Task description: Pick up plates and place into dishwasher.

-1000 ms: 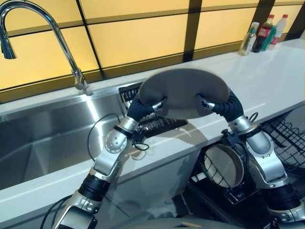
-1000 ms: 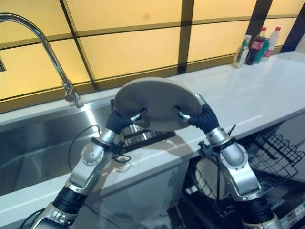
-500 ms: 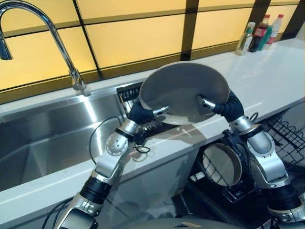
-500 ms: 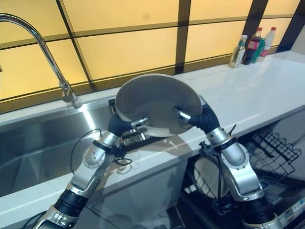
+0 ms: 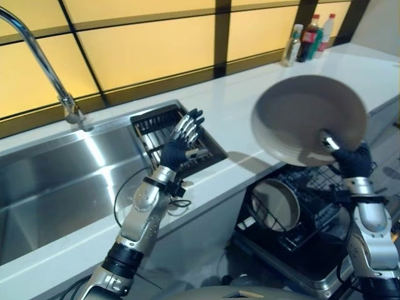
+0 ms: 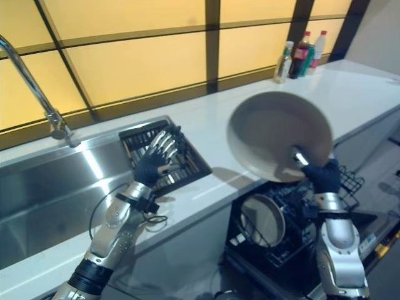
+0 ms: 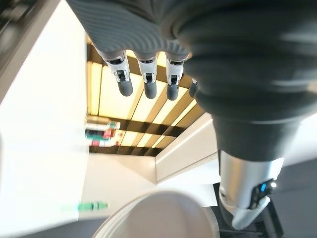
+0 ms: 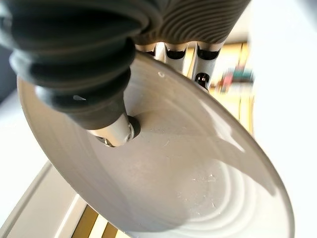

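The right hand [image 5: 352, 159] pinched the grey plate [image 5: 309, 119] at its lower rim, thumb on the inner face and fingers behind, and held it tilted up above the open dishwasher [image 5: 312, 250]. Another plate [image 5: 275, 205] stood on edge in the dishwasher rack [image 5: 325, 215] below. Over by the sink [image 5: 56, 181], the left hand [image 5: 180, 142] hung above the black drain rack [image 5: 156, 125], fingers straight and spread, holding nothing.

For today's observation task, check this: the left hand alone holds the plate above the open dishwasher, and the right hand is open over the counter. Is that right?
No, the hands are swapped. The right eye view shows the right hand pinching the plate above the dishwasher, while the left hand is open over the counter.
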Controlling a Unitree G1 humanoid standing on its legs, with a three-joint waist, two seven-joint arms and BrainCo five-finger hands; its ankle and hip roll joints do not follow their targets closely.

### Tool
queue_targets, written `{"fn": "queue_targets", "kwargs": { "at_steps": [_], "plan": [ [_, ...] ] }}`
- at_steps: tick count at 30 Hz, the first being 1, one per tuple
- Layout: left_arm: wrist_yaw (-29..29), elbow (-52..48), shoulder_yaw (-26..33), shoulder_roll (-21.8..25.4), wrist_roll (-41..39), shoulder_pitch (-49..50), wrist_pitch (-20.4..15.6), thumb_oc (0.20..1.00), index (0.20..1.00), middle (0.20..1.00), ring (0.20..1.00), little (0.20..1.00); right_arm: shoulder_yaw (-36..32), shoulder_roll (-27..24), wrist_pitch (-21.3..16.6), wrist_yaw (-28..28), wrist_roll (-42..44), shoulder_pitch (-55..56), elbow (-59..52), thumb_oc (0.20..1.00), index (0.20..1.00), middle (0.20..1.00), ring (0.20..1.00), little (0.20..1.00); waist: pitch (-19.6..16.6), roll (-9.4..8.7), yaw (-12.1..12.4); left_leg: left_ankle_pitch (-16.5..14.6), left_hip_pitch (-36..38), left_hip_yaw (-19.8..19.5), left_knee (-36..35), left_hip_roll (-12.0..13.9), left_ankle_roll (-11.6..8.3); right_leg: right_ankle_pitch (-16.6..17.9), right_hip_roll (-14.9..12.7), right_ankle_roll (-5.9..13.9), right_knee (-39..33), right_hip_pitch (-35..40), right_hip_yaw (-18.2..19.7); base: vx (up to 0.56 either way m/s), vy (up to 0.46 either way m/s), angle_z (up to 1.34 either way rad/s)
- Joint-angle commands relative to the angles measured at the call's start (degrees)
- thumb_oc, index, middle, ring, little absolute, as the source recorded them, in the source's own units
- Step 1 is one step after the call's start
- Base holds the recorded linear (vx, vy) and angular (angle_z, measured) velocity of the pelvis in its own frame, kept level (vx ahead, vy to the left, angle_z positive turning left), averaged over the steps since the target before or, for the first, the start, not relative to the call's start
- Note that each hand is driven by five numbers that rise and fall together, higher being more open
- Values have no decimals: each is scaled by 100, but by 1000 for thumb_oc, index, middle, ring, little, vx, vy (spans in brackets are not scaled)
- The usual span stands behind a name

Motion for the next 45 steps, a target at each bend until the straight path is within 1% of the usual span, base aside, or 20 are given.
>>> {"fn": "queue_targets", "kwargs": {
  "at_steps": [1,3,4,6,7,8,10,11,12,14,17,19,23,30,34,37,39,41,44,45],
  "plan": [
    [-124,-446,-229,143,-204,25,-114,1000,1000,1000,1000,1000,-357,162,-610,-676,-229,-206,152,200,200,200,200,200,205,-118,-61,-1296,-322,15,1194,-228,566,887,-212,788,432,-928,-39,-58,-5,-11],
    [-120,-446,-320,167,-165,55,-76,1000,1000,1000,1000,1000,-404,128,-577,-854,-422,-183,297,200,200,200,200,200,256,-118,-92,-1311,-272,19,1163,-216,571,971,-214,821,478,-973,-92,-17,5,-12],
    [-153,-463,-375,208,-167,87,-40,1000,1000,1000,1000,1000,-427,87,-556,-941,-475,-173,403,200,200,200,200,200,283,-130,-84,-1281,-254,46,1126,-204,566,1023,-222,833,515,-1013,-189,-41,-14,-6],
    [-298,-532,-420,320,-203,154,-3,1000,1000,1000,1000,1000,-449,-27,-515,-1258,-852,-225,738,200,200,200,200,200,352,-156,7,-1227,-252,171,1083,-140,560,1065,-284,837,728,-1086,-531,-99,-45,-13],
    [-366,-547,-454,359,-177,158,-17,1000,1000,1000,1000,1000,-440,-75,-501,-1285,-741,-287,915,200,200,200,200,200,379,-164,55,-1209,-276,211,1078,-111,572,1070,-311,823,856,-1118,-634,-140,-64,-46],
    [-452,-576,-501,407,-160,158,-9,1000,1000,1000,1000,1000,-421,-71,-473,-1346,-663,-321,1101,200,200,200,200,200,399,-157,115,-1179,-339,254,1097,-54,592,1031,-349,787,1124,-1147,-735,-143,-76,-57],
    [-572,-628,-596,473,-160,135,15,1000,1000,1000,1000,1000,-393,-60,-441,-1826,-1119,-369,1501,200,200,200,200,200,409,-134,211,-1125,-471,241,1146,18,625,870,-420,707,1395,-1081,-794,-109,-92,-30],
    [-612,-678,-702,509,-188,127,16,1000,1000,1000,1000,1000,-369,-126,-347,-2058,-1211,-406,1783,200,200,200,200,200,394,-101,292,-1063,-555,190,1155,50,629,719,-466,636,1359,-892,-836,-52,-108,-9],
    [-625,-707,-790,523,-233,119,7,1000,1000,1000,1000,1000,-338,-168,-256,-2109,-1077,-442,1945,200,200,200,200,200,369,-83,347,-1022,-598,153,1164,69,607,607,-502,591,1201,-667,-876,-8,-129,-1],
    [-708,-757,-953,586,-383,90,3,1000,1000,1000,1000,1000,-231,-233,-108,-2501,-1361,-545,2389,200,200,200,200,200,300,-78,500,-995,-627,59,1166,96,511,395,-559,539,609,-226,-1020,57,-140,11],
    [-906,-782,-1050,682,-601,150,47,1000,1000,1000,1000,1000,-115,-463,197,-2490,-1365,-755,2942,200,200,200,200,200,204,-39,680,-922,-615,-73,1055,135,440,344,-570,549,448,-126,-1123,71,-117,-14],
    [-1143,-791,-1056,712,-787,174,217,1000,1000,1000,1000,1000,-65,-524,319,-2356,-1266,-847,3305,200,200,200,200,200,176,-12,775,-926,-585,-178,995,123,436,290,-554,547,469,-91,-1193,110,-97,-13],
    [-1558,-826,-1158,838,-862,392,236,1000,1000,1000,1000,1000,213,-687,484,-2263,-1374,-1115,4078,200,200,200,200,200,180,44,919,-959,-502,-315,954,82,466,263,-534,549,585,-132,-1279,98,-57,17],
    [-1784,-810,-1281,1071,-1052,591,229,1000,1000,1000,1000,1000,593,-816,535,-2505,-1589,-1440,5097,200,200,200,200,200,277,47,1078,-1072,-565,-356,1123,34,555,347,-579,531,731,-278,-1402,41,-47,6],
    [-2150,-788,-1405,1246,-1352,695,273,1000,1000,1000,1000,1000,856,-976,541,-2594,-1907,-1720,5591,200,200,200,200,200,350,67,1172,-1132,-634,-344,1280,50,583,366,-622,531,747,-323,-1471,8,-64,14],
    [-2461,-785,-1544,1339,-1524,701,264,1000,1000,1000,1000,1000,953,-1087,498,-2648,-2078,-1927,5867,200,200,200,200,200,382,104,1191,-1172,-673,-315,1372,72,598,385,-649,526,755,-347,-1504,-9,-35,7],
    [-2716,-725,-1721,1414,-1738,741,280,1000,1000,1000,1000,1000,1082,-1169,447,-2684,-2367,-2117,6171,200,200,200,200,200,379,150,1180,-1195,-628,-302,1385,65,603,434,-671,540,805,-388,-1501,54,-6,4],
    [-2927,-574,-1879,1484,-1942,842,372,1000,1000,1000,1000,1000,1233,-1232,455,-2717,-2574,-2232,6300,200,200,200,200,200,366,193,1152,-1218,-522,-292,1365,42,614,452,-691,554,833,-405,-1461,94,11,0],
    [-2892,-434,-2014,1563,-1825,964,485,1000,1000,1000,1000,1000,1307,-1324,487,-2663,-2912,-2302,6377,200,200,200,200,200,351,232,1111,-1287,-439,-268,1426,24,620,439,-726,561,843,-405,-1437,101,15,-3],
    [-2852,-311,-2090,1585,-1820,995,457,1000,1000,1000,1000,1000,1333,-1365,485,-2625,-2959,-2341,6447,200,200,200,200,200,348,247,1108,-1308,-415,-268,1443,9,628,437,-734,563,845,-405,-1432,94,15,-7]
  ]
}}
